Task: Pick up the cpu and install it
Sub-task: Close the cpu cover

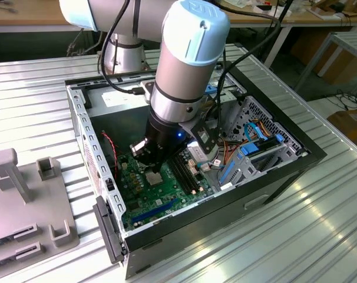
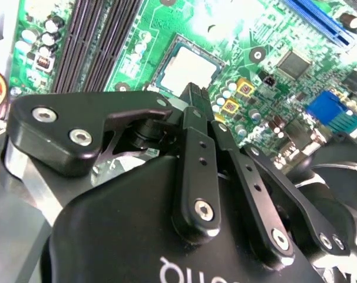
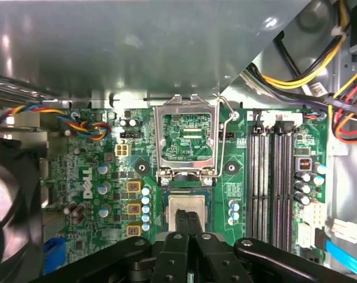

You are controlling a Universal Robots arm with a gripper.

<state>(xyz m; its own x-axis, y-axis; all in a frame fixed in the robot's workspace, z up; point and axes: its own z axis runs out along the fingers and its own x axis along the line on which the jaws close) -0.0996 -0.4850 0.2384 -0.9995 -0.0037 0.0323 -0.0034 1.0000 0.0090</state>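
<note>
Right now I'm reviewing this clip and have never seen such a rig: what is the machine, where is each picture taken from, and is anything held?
The machine is one robot arm reaching down into an open computer case that lies on a ribbed metal table. The exterior view comes from a camera off the arm; both wrist views come from cameras riding near its wrist, looking past its tool at the green motherboard. The cpu, a small silver-grey square, lies in its socket, whose hinged metal frame stands flipped open. Long black memory slots run beside it. The tool's fingers are shut together right over the cpu, gripping nothing visible; whether they touch it I cannot tell. A grey fixture sits on the table at the exterior view's left.
</note>
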